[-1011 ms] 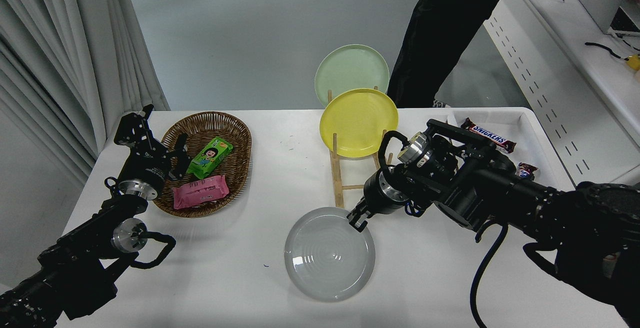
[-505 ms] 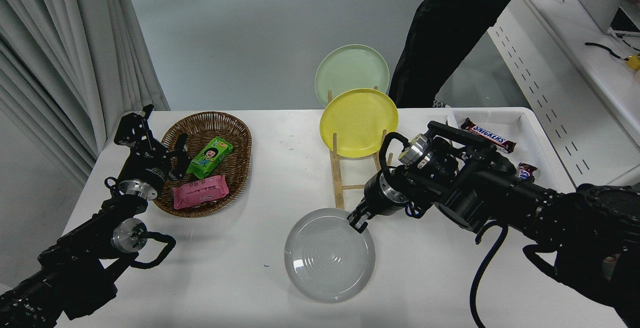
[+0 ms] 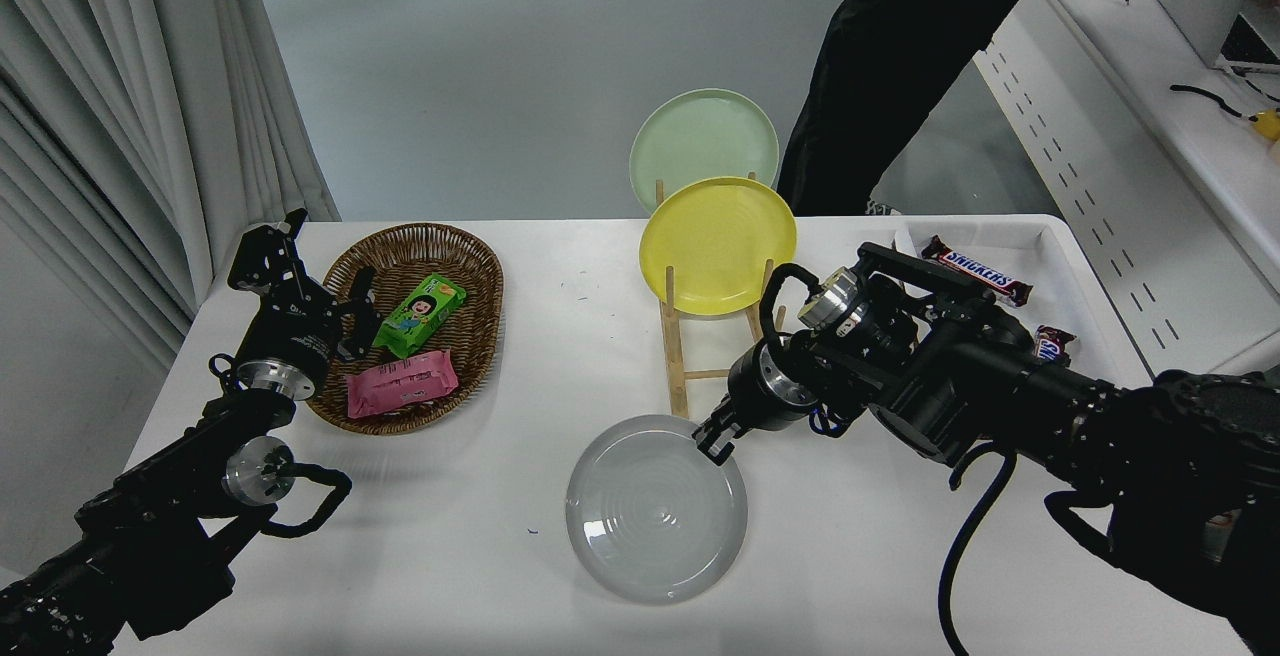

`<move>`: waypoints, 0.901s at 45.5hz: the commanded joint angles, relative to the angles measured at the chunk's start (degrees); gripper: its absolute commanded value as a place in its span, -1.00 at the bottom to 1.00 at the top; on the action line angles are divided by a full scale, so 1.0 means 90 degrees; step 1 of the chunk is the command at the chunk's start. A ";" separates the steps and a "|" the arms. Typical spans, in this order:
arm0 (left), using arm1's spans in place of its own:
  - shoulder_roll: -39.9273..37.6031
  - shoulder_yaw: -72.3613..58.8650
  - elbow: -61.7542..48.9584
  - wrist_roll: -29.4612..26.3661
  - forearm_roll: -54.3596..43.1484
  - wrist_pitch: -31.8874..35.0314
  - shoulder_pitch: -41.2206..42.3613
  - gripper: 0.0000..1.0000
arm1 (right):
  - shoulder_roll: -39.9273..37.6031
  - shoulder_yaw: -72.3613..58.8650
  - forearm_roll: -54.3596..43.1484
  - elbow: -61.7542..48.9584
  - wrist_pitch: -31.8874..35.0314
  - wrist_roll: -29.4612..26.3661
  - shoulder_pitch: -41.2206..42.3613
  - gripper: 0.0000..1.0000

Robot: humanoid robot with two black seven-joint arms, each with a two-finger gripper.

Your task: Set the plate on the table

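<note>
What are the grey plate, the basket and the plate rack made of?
Grey plate: probably plastic or melamine, semi-gloss; soft glare, moulded rings. Basket: woven wicker or rattan, brown; visible weave. Plate rack: light wood, unpainted dowels.

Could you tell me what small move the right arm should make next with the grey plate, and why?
Probably open the right gripper and let go. The grey plate looks flat on the white table, clear of the wooden rack, with the gripper pinching its far right rim, so nothing seems left but release.
</note>
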 commanded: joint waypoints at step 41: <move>-0.0003 0.0000 0.0000 0.0000 0.0004 0.0000 0.0003 1.00 | 0.0000 0.0077 -0.0009 0.0000 0.0000 0.0002 -0.0228 -0.99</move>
